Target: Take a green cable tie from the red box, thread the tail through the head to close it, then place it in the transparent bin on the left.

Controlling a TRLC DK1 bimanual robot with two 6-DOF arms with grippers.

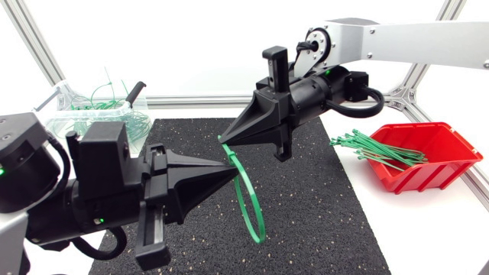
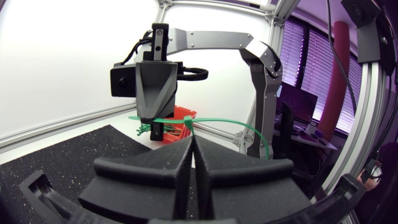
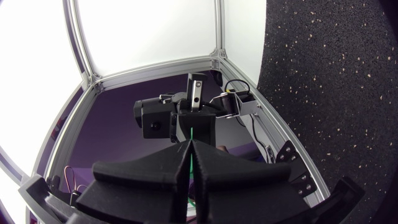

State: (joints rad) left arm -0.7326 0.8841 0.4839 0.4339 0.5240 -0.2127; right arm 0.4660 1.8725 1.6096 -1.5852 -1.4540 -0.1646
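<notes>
A green cable tie (image 1: 248, 200) hangs bent into a loop above the black mat (image 1: 321, 214), held between both grippers. My left gripper (image 1: 231, 171) is shut on one part of it near the loop's upper end. My right gripper (image 1: 225, 140) is just above, pinching the tie's end. In the left wrist view the tie (image 2: 236, 124) arcs out from my left gripper (image 2: 191, 138) towards the right gripper (image 2: 152, 118). Seen from the right wrist, the tie (image 3: 191, 134) is a thin green line running ahead out of the shut fingertips (image 3: 191, 144). The red box (image 1: 428, 156) at the right holds several green ties (image 1: 374, 149).
The transparent bin (image 1: 76, 114) stands at the back left behind my left arm, with several looped green ties inside. Aluminium frame bars (image 1: 206, 99) run along the table's back edge. The white table top (image 1: 428, 229) lies right of the mat.
</notes>
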